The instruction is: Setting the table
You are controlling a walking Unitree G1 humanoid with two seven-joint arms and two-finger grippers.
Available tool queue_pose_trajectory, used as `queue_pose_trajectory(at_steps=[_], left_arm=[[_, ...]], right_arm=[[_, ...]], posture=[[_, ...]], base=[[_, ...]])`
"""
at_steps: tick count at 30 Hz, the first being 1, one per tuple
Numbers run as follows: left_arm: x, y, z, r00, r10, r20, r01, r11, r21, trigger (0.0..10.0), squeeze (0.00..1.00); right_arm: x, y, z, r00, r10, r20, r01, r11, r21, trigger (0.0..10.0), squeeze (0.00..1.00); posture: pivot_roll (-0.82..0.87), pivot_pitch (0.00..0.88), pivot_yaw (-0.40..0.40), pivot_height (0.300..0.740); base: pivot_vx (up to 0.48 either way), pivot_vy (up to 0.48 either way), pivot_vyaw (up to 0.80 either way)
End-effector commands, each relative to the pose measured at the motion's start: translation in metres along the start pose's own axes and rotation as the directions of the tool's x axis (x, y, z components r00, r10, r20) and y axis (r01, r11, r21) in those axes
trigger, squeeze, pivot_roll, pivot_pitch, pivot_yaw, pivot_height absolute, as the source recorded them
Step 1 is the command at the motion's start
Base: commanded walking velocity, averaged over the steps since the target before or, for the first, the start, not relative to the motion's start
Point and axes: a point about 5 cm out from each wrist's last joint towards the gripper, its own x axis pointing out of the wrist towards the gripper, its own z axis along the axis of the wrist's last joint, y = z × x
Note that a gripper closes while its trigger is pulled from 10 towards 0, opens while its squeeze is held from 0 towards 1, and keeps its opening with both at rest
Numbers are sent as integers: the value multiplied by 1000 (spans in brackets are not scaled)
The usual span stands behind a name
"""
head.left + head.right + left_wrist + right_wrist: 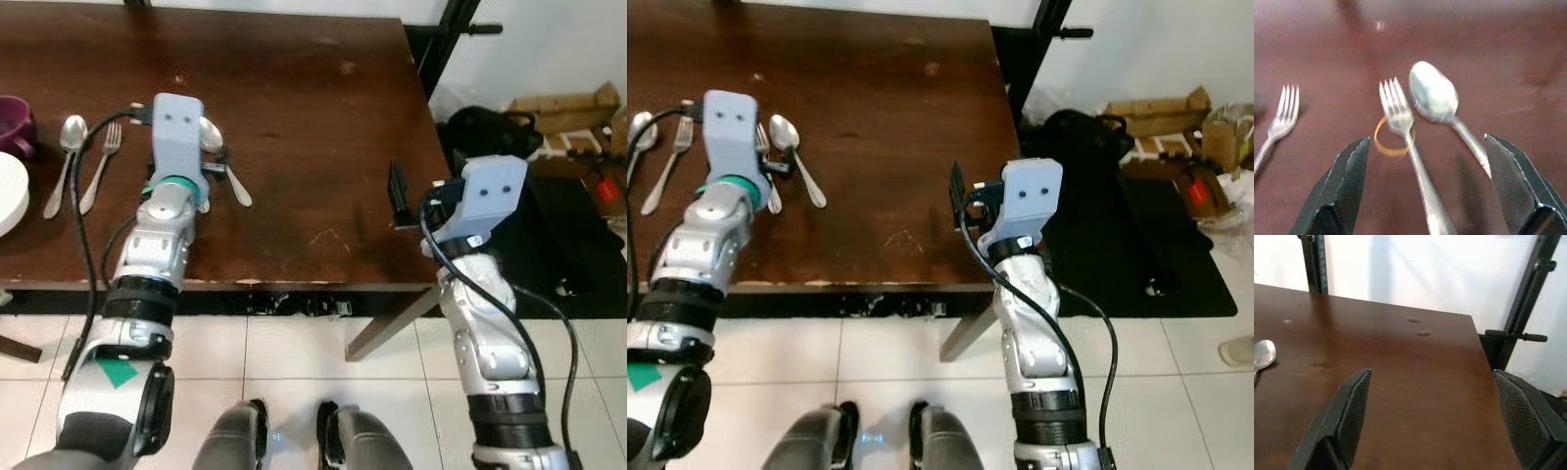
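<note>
A: Where is the cutlery relative to the left gripper (1425, 196)?

B: A fork (1405, 137) and spoon (1437, 100) lie side by side on the desk (323, 127), between its wide-open, empty fingers (1339, 191). Their handles run back toward the wrist, bowl and tines pointing away.

A: And the right gripper (1435, 426)?

B: Also spread wide and empty, over the desk's right edge, well apart. The left arm is clearly nearer. Another spoon (67, 147) and fork (103, 162) lie further left.

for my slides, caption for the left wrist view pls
Open left pincer above a silver metal fork and silver metal spoon on the dark brown wooden table.
</note>
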Motion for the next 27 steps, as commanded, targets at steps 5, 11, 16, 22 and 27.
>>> queue_pose_trajectory(at_steps=[5,11,16,22,27], left_arm=[[1,15,-7,999,24,-32,-25,999,-41,10000,0],[2,20,-7,999,21,-38,-24,997,-72,10000,0],[4,17,-7,999,-14,-40,10,995,-104,10000,0],[6,11,-2,999,-50,-17,48,992,-114,8392,0],[9,5,-6,996,-72,-56,67,994,-89,6314,0]], right_arm=[[5,7,12,998,57,30,-57,998,16,10000,0],[3,13,14,997,65,33,-66,997,43,10000,0],[-2,15,11,998,68,17,-68,996,53,10000,0],[-3,13,12,998,60,9,-60,997,50,10000,0],[-4,12,11,998,55,5,-55,997,49,10000,0]], posture=[[50,215,-3,740],[57,245,-3,740],[48,253,2,740],[36,245,11,740],[32,243,13,740]], base=[[0,0,0],[0,0,0],[0,0,0],[0,0,0],[0,0,0]])
